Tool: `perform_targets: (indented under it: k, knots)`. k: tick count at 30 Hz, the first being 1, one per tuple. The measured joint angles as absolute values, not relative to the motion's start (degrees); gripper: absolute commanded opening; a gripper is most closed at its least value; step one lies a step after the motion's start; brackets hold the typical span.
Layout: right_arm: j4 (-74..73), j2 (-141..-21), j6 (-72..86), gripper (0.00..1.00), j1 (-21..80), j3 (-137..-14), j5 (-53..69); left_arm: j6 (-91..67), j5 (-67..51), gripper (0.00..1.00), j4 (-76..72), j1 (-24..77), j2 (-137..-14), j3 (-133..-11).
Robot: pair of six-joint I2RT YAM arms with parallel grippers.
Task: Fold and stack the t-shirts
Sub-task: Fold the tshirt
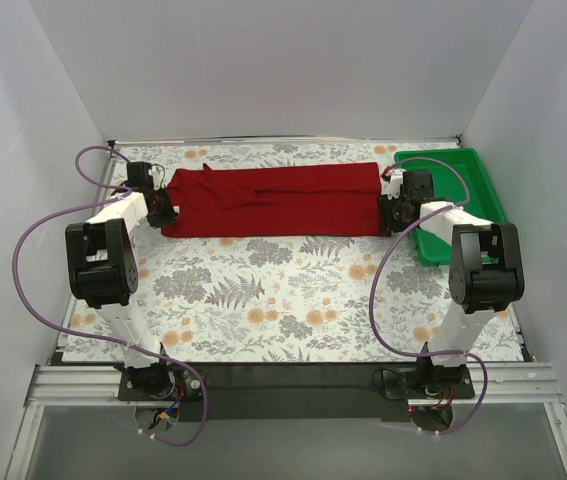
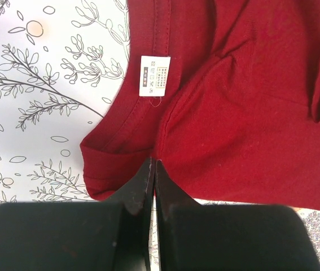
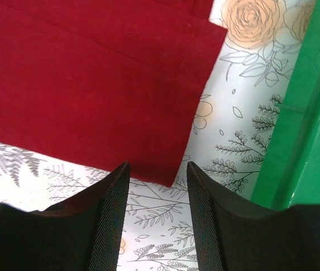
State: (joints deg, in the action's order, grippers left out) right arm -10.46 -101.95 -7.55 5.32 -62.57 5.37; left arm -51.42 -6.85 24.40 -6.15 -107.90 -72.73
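The dark red t-shirt (image 1: 273,200) lies folded into a long band across the far part of the table. My left gripper (image 1: 168,212) is at its left end, by the collar. In the left wrist view the fingers are pressed together, and my left gripper (image 2: 153,164) is shut on the near edge of the t-shirt (image 2: 250,113), below a white label (image 2: 154,75). My right gripper (image 1: 391,208) is at the band's right end. In the right wrist view it (image 3: 158,169) stands open, with the near right corner of the t-shirt (image 3: 80,84) just ahead of the gap between its fingers.
A green plastic tray (image 1: 441,153) stands at the back right, close beside my right gripper, and its wall (image 3: 295,113) fills the right of the right wrist view. A floral cloth (image 1: 293,300) covers the table. White walls enclose the back and both sides.
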Motion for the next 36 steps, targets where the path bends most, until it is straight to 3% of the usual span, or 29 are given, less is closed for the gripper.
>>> perform_targets:
  k: [5, 19, 36]
  knots:
    - [-10.3, -103.6, -7.4, 0.41, 5.3, -63.0, 4.0, -51.4, -6.9, 0.00, 24.4, -6.2, -107.9, -72.6]
    - [-9.4, -103.6, -6.8, 0.02, 5.3, -62.4, 4.9, -51.4, -6.8, 0.00, 24.4, -6.2, -106.7, -71.7]
    - [-9.3, -90.4, -15.2, 0.01, 4.2, -49.1, 10.8, -50.6, 1.2, 0.00, 21.8, -6.0, -94.7, -61.9]
